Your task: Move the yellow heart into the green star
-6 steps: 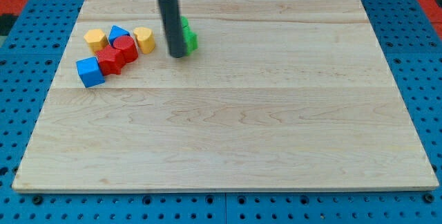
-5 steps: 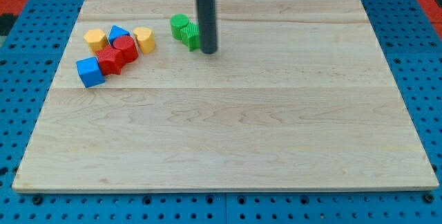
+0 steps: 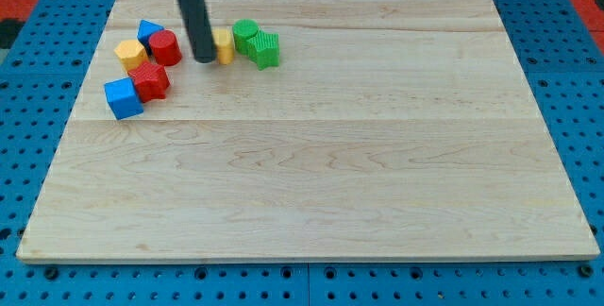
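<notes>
Wooden board (image 3: 311,155) was seen filling the single camera view, laid on a blue pegged table (image 3: 28,136), with all blocks gathered near the view's top left. No claw was fitted to the arm, so nothing could be said of a spread or pinching state; only the dark rod was seen, its tip (image 3: 205,59) set down on the board.

The yellow heart (image 3: 224,45) was seen just to the right of the tip, touching it or very nearly so, partly hidden behind the rod. The heart's right side was pressed against, or lay just beside, the rounded green block (image 3: 246,36), and the green star (image 3: 266,50) sat touching that block on its lower right. The tip was judged to be placed on the heart's left so that a push toward the view's right would carry it into the greens.

Left of the rod, 5 other blocks were clustered: a red cylinder (image 3: 166,47), a blue triangle (image 3: 148,31), a yellow block (image 3: 130,55), a red block (image 3: 150,81) and a blue cube (image 3: 123,97). Of these, the red cylinder was close to the heart.
</notes>
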You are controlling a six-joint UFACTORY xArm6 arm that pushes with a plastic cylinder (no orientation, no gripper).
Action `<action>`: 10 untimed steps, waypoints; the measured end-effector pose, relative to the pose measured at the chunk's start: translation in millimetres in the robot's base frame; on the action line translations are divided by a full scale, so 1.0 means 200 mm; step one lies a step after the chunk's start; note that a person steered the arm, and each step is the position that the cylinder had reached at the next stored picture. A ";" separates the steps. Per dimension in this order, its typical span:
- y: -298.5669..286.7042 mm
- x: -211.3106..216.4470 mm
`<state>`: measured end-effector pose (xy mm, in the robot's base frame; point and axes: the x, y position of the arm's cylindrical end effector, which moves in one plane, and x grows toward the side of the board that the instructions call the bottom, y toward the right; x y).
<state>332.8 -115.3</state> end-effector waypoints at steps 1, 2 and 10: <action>0.16 -0.02; -0.14 -0.04; 0.31 -0.34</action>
